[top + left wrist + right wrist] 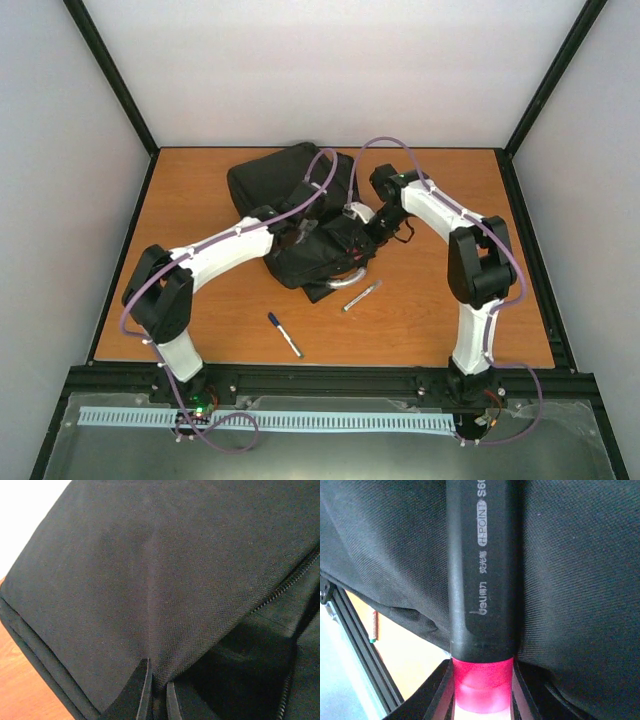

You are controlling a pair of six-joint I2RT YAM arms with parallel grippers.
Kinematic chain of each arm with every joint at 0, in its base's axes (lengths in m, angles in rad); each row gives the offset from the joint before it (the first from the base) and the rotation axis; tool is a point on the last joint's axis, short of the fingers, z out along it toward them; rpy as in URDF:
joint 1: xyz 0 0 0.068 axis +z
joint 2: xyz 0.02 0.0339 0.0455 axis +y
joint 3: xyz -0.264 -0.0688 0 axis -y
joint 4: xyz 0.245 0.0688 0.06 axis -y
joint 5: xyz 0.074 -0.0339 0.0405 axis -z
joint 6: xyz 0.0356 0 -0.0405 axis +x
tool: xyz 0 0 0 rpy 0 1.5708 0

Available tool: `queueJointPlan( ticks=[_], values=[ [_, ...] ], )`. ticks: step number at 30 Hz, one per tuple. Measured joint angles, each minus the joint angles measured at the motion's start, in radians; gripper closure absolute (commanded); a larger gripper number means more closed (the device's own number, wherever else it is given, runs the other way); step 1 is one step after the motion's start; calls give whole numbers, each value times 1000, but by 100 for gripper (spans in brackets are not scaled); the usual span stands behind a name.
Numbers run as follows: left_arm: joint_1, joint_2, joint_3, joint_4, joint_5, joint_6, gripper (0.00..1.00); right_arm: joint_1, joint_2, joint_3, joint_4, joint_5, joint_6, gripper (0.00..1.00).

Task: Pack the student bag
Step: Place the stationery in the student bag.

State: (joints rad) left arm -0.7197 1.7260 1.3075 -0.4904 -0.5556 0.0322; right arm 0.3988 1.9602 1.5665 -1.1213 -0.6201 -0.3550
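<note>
A: Item count on the table (200,200)?

B: One student bag (270,185), black, lying at centre toward the far side; two loose pens on the bare wood near its front edge, one blue-capped pen (285,334) and one silver pen (361,296), apart from each other; one grey handle (345,282) curving out at the bag's near edge, just beside the silver pen.

A: Arms?

B: Two, both reaching onto the bag, one from each side. Left gripper (157,682): jaws drawn almost together with a ridge of the bag's fabric pinched between them; one zipper (285,587) runs off to its right. Right gripper (481,685): clamped on one highlighter (480,580) — black barrel, pink end seated between the fingers; the barrel points away, against the bag's cloth.

A: Anything inside the bag?

B: Cannot tell from here.
</note>
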Motion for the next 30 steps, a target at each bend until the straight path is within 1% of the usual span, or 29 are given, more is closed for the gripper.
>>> queueJointPlan(
  ticks=[4, 8, 20, 25, 30],
  values=[
    [4, -39, -26, 10, 24, -24, 99, 2, 41, 32, -14, -17, 27, 97],
    [7, -46, -40, 20, 30, -37, 99, 2, 56, 88, -36, -11, 59, 97],
    [13, -51, -66, 34, 44, -63, 99, 16, 182, 340, -81, 123, 116, 97],
    [14, -60, -74, 31, 39, -63, 99, 54, 185, 379, -96, 202, 111, 97],
    [14, -66, -88, 41, 36, -62, 99, 74, 148, 354, -101, 248, 90, 97]
  ],
)
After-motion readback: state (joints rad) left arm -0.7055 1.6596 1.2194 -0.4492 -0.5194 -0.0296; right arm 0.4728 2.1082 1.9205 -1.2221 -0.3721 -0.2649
